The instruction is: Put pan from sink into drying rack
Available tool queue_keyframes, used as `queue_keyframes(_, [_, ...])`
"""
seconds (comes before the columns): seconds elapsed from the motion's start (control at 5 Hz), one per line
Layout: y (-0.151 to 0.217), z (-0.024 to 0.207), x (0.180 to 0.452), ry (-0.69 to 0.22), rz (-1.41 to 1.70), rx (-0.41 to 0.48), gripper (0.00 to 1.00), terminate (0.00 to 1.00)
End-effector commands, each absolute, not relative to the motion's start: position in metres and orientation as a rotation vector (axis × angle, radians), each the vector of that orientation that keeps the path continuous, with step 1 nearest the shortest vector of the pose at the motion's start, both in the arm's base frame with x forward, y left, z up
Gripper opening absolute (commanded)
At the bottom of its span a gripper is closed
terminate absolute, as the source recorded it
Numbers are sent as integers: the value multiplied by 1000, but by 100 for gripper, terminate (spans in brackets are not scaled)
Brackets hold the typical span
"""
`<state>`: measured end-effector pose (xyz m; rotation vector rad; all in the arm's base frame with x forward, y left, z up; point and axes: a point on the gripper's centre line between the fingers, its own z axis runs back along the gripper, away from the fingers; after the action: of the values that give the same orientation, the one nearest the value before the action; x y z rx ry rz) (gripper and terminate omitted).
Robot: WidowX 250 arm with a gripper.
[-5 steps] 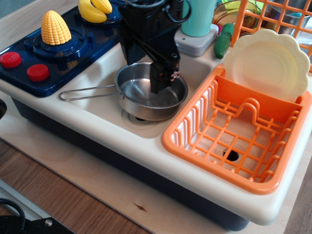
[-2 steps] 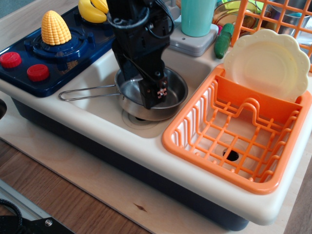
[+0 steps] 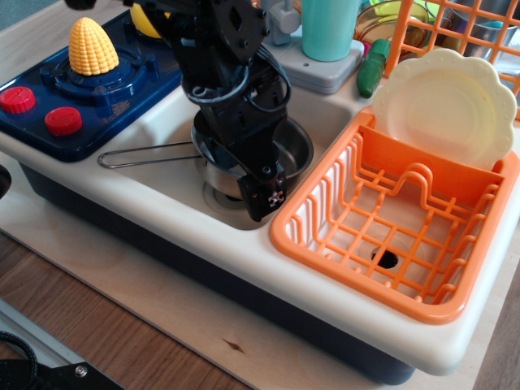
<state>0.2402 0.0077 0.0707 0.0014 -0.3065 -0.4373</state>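
Note:
The shiny steel pan point(image 3: 297, 149) lies in the cream sink point(image 3: 162, 177), its wire handle point(image 3: 146, 154) pointing left. My black gripper point(image 3: 264, 197) reaches down over the pan's near rim and hides most of the bowl. Its fingertip point(image 3: 266, 193) sits at the pan's front edge, over the sink floor near the drain. The jaws stand wide open and do not hold the rim. The orange drying rack point(image 3: 325, 237) stands just right of the sink, with its grid floor bare.
A cream scalloped plate point(image 3: 444, 106) leans upright at the back of the rack. Behind are a teal cup point(image 3: 329, 28), a green toy vegetable point(image 3: 374, 70) and a taller orange wire basket point(image 3: 467, 28). A navy stove with a corn cob point(image 3: 92, 47) and red knobs point(image 3: 62, 120) is on the left.
The gripper has moved forward and down, from above the pan's middle to its near rim. The pan has stayed in place in the sink.

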Motion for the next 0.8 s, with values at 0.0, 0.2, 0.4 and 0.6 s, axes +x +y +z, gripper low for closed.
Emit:
queue_keyframes(0.0, [10, 66, 246, -340, -424, -3, 0, 0])
queue_keyframes(0.2, [10, 70, 247, -328, -426, 13, 0, 0])
queue_keyframes(0.4, [7, 76, 248, -305, -420, 33, 0, 0])
queue_keyframes(0.6, [1, 101, 247, -270, -405, 134, 0, 0])
